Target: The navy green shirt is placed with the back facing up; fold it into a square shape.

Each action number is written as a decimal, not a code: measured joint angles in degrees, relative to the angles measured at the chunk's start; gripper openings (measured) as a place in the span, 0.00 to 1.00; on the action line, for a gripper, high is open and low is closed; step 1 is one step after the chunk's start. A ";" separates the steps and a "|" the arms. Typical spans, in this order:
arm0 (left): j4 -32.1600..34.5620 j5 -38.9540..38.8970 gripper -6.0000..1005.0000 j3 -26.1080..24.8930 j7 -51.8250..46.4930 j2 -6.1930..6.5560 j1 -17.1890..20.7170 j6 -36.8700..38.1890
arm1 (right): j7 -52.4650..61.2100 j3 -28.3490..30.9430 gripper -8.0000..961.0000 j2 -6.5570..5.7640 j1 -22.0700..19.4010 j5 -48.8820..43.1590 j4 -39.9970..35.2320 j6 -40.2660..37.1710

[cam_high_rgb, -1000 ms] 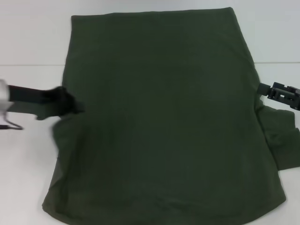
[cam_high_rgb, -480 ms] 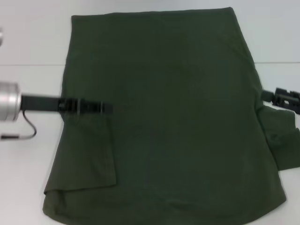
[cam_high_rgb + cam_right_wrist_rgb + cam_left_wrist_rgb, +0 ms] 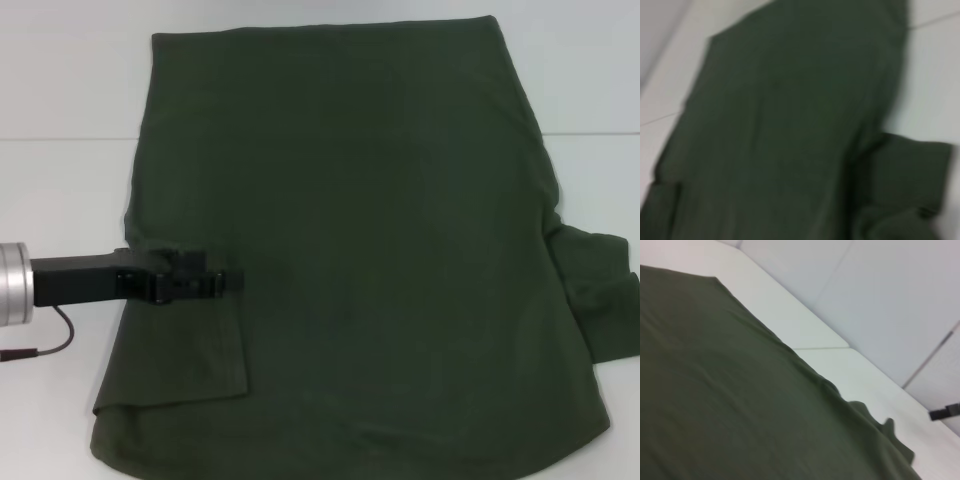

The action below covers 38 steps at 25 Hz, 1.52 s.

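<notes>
Broadly, the navy green shirt [image 3: 350, 250] covers most of the white table [image 3: 60, 90] in the head view, plain dark olive cloth lying flat with no lettering showing. At about 8 o'clock of the cloth its sleeve is folded inward over the body, making a flap with a straight vertical edge and a slanted lower edge. At 4 o'clock the other sleeve sticks out sideways onto the table, rumpled. The left gripper [image 3: 228, 282] reaches in from 9 o'clock, a black tool on a silver wrist with a thin cable hanging beneath, and its tip sits at the upper inner corner of the folded flap; whether cloth is caught between its fingers cannot be told. The arm crosses the shirt's edge and covers a strip of it. The left wrist view looks low across the shirt [image 3: 740, 405] to the far, unfolded sleeve, and shows at its edge a small black piece that may be the right gripper [image 3: 945, 411], well apart from the cloth; its fingers cannot be read. The right wrist view shows the shirt [image 3: 780, 130] from above with the unfolded sleeve spread on the table.
</notes>
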 joint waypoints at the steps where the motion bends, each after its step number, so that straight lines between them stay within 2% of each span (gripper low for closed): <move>1: 0.00 -0.01 0.71 -0.02 0.03 -0.21 0.06 -0.46 | 1.61 0.00 0.97 -0.05 0.17 -1.27 -0.62 0.47; 4: -0.26 -0.24 0.83 -0.03 0.10 -0.47 0.06 -1.00 | 4.74 -0.20 0.97 -0.05 2.19 -6.32 -1.15 2.06; 7: -0.16 -1.30 0.95 0.01 0.10 -0.71 0.27 -0.66 | 4.90 -0.79 0.97 0.47 4.20 -9.76 -0.26 4.40; 13: 0.02 -4.51 0.95 -0.04 -0.20 -0.78 1.80 0.13 | 3.57 -3.84 0.97 1.28 7.09 -10.79 4.94 9.35; 22: -0.02 -8.75 0.95 -0.05 -0.29 -0.56 3.21 1.26 | 1.27 -9.64 0.97 2.50 7.44 -10.87 5.78 14.61; 38: -0.22 -9.19 0.94 -0.14 -0.22 -0.39 2.84 0.89 | -1.87 -11.74 0.97 4.58 7.60 -10.92 6.04 19.73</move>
